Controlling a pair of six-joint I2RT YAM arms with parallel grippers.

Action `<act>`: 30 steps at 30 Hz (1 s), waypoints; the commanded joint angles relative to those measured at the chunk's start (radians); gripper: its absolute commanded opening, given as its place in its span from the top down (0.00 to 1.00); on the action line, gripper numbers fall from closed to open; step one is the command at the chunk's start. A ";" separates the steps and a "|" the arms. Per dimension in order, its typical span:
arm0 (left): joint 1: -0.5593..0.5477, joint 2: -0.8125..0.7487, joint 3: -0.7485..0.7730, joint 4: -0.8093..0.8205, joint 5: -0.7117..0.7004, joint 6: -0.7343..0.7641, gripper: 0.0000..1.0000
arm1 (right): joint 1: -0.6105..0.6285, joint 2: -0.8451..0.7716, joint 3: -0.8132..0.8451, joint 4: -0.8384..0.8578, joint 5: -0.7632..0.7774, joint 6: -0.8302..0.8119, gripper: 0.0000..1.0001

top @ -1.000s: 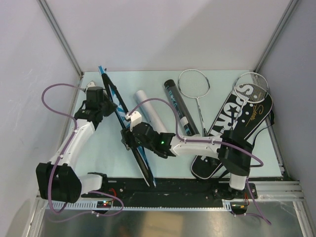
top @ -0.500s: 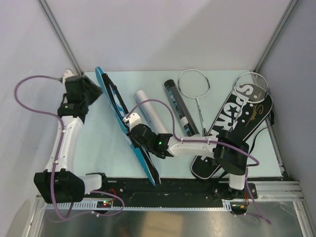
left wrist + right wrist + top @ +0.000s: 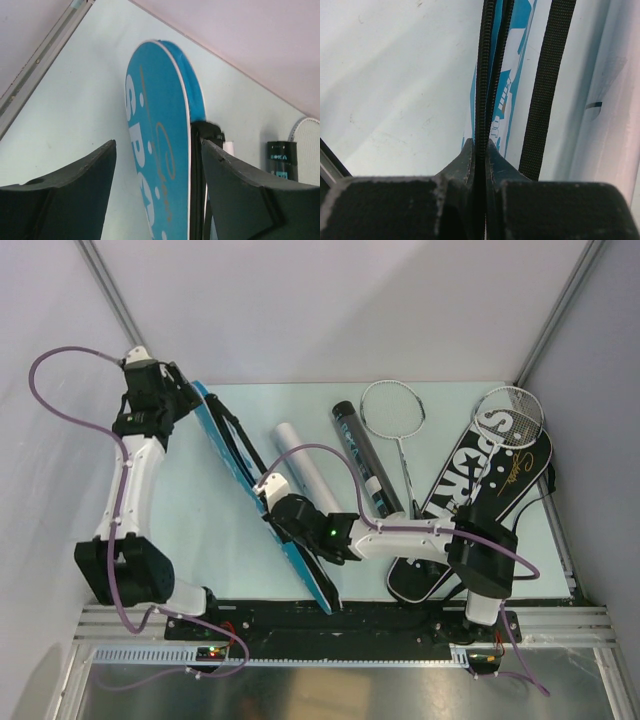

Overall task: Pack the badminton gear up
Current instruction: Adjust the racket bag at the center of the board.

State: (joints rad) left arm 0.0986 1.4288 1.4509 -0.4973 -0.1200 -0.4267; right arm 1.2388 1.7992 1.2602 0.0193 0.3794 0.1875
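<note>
Compared with one second earlier, blue cover (image 3: 222,440) is in about the same place, and the two claws have traded roles. The cover stands on its long edge and runs diagonally from the far-left corner to the middle of the near edge. Right claw (image 3: 480,150) is clenched on the zip (image 3: 485,75) along the cover's upper edge, about midway along its length. Left claw (image 3: 157,142) has released the cover and drawn back above the far-left corner. Its fingers are spread, with the cover's rounded head seen between them and apart from both. White tube (image 3: 305,475) lies just right of the cover, then black tube (image 3: 362,460). Two silver rackets (image 3: 393,405) lie toward the far edge. Black cover (image 3: 470,500) lies near the right edge.
</note>
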 commanded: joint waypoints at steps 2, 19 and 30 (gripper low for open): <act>0.046 0.072 0.127 -0.005 -0.023 -0.072 0.26 | 0.019 -0.073 -0.024 0.052 0.032 -0.066 1.00; 0.041 -0.052 -0.043 -0.012 0.262 0.062 0.45 | 0.034 -0.106 -0.067 0.091 0.052 -0.101 1.00; -0.148 -0.124 -0.106 0.006 0.259 -0.072 0.37 | 0.041 -0.103 -0.068 0.108 0.068 -0.107 1.00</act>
State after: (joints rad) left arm -0.0017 1.3529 1.3453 -0.5297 0.1406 -0.4213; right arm 1.2633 1.7519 1.1912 0.0498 0.4149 0.0994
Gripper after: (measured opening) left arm 0.598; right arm 0.056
